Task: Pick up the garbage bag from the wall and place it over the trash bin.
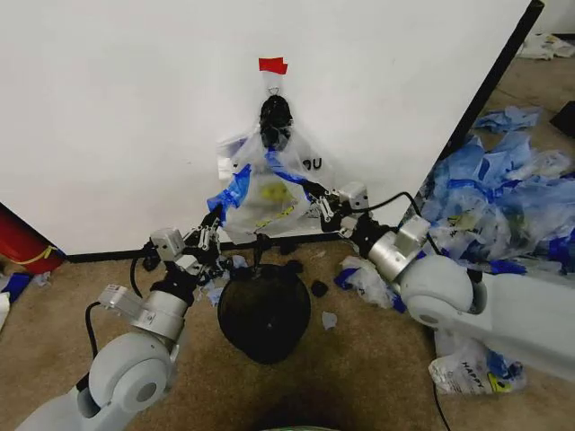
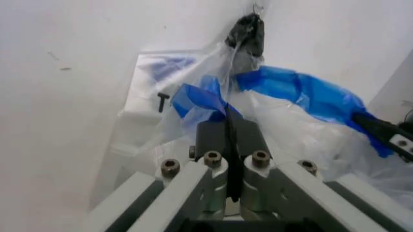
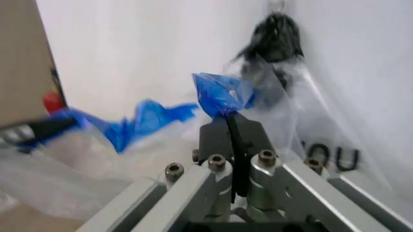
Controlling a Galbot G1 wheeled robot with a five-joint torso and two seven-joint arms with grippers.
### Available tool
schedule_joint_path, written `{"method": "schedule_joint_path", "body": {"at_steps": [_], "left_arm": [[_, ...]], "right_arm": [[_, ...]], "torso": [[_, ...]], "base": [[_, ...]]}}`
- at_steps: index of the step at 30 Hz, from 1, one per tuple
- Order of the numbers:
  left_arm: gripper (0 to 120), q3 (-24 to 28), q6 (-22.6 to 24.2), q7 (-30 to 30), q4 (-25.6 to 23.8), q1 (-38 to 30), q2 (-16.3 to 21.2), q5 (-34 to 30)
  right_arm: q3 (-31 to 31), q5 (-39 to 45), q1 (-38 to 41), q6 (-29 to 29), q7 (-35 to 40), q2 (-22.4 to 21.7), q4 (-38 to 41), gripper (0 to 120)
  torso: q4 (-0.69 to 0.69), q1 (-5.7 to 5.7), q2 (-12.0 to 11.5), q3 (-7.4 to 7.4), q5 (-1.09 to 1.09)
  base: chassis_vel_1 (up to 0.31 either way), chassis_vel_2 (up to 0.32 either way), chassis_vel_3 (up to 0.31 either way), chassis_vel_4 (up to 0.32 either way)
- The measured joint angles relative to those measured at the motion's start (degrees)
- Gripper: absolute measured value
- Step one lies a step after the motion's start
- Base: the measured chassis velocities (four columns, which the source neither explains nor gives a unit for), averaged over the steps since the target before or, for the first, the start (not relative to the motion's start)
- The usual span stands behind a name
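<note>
The left end effector [image 1: 213, 230] is clenched on a blue handle of the garbage bag [image 1: 274, 184], and the right end effector [image 1: 316, 199] is clenched on the other blue handle. The bag is stretched between them and hangs above them from the black hook [image 1: 275, 114] on the wall [image 1: 126, 108]. Below both end effectors, the trash bin [image 1: 264, 310] stands on the carpet floor [image 1: 359, 368].
</note>
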Motion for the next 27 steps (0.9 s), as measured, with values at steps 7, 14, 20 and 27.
{"method": "schedule_joint_path", "body": {"at_steps": [7, 14, 20, 27], "left_arm": [[0, -1.08, -0.1, 0.21, -0.18, 1.04, -0.26, 0.55], [0, -1.5, -0.37, 0.31, 0.23, 1.24, -0.62, 1.13], [0, -1.93, -0.41, 0.41, -0.23, 1.62, -1.11, 1.63], [0, -4.18, -0.52, 0.91, -2.08, 3.31, -1.53, 1.63]], "right_arm": [[6.9, 5.36, -7.16, 11.49, -8.46, 0.72, -1.27, 0], [12.78, 8.18, -13.47, 16.39, -13.78, -0.08, -1.86, 0], [18.35, 8.13, -19.94, 18.66, -15.62, 1.03, -1.83, 0], [25.3, 8.11, -26.01, 19.58, -18.17, 1.28, -1.8, 0]], "torso": [[0.0, 0.0, 0.0, 0.0, 0.04], [0.0, 0.0, 0.0, 0.0, 0.03], [0.0, 0.0, 0.0, 0.0, 0.05], [0.0, 0.0, 0.0, 0.0, 0.04]], "base": [[0.0, 0.0, 0.0, 0.0], [0.0, 0.0, 0.0, 0.0], [0.0, 0.0, 0.0, 0.0], [0.0, 0.0, 0.0, 0.0]]}}
